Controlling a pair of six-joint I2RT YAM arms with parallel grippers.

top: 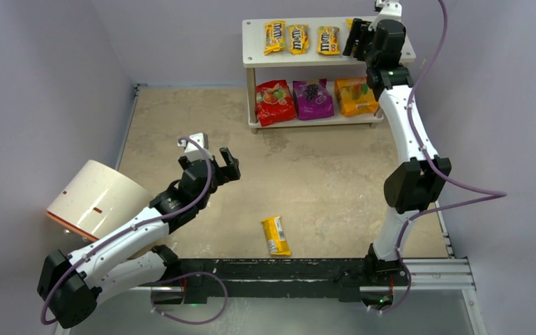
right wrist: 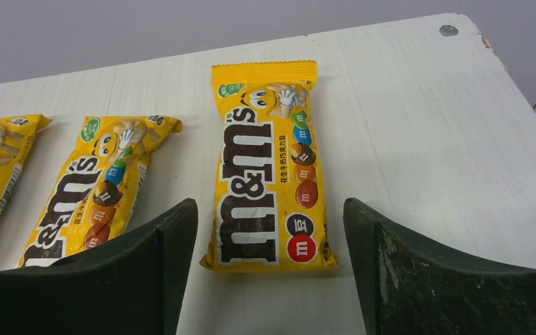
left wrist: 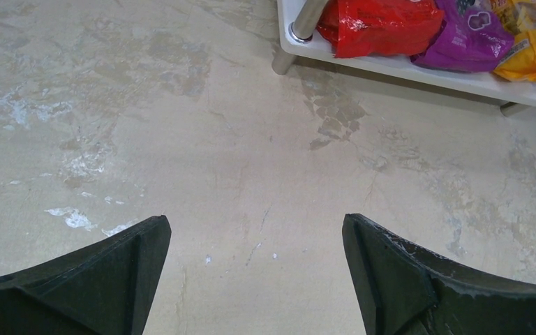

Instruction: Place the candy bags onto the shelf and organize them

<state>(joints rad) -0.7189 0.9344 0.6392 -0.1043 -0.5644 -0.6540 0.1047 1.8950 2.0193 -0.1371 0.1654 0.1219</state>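
On the top tier of the white shelf (right wrist: 405, 105), an M&M's packet (right wrist: 266, 139) lies flat between the spread fingers of the right gripper (right wrist: 271, 204), gripped by neither. Another yellow packet (top: 276, 235) lies on the table (top: 335, 181) near the arms' bases, well apart from the left gripper (left wrist: 255, 222), its jaws wide apart.

Candy bags (top: 313, 98) on shelf (top: 253, 43), packet (top: 276, 235) on table (top: 321, 167)

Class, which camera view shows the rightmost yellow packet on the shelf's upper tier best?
The right wrist view: the packet lies whole and flat on the shelf, its lettering readable. The top view shows only a yellow corner of it; the right arm covers the rest. The left wrist view does not show it.
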